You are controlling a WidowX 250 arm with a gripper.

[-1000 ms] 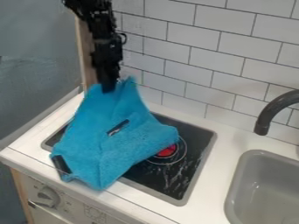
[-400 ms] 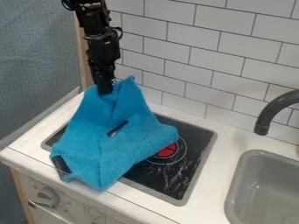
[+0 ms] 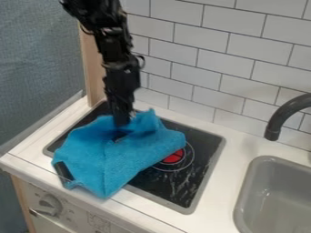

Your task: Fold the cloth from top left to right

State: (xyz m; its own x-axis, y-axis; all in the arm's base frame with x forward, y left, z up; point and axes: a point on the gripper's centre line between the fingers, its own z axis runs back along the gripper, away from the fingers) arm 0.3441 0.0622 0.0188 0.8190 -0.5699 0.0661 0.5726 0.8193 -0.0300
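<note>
Rumpled blue fabric cloth [image 3: 104, 159]: likely light, limp | best hold: far edge | black robot gripper [image 3: 122, 122]: at far folds; whether gripping, cannot tell

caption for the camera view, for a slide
Robot pincer at the top of a bunched blue cloth on a toy stove, beside a grey sink

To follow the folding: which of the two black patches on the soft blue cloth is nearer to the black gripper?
The patch near the middle of the cloth, right by the gripper; the other patch lies at the left front corner.
</note>
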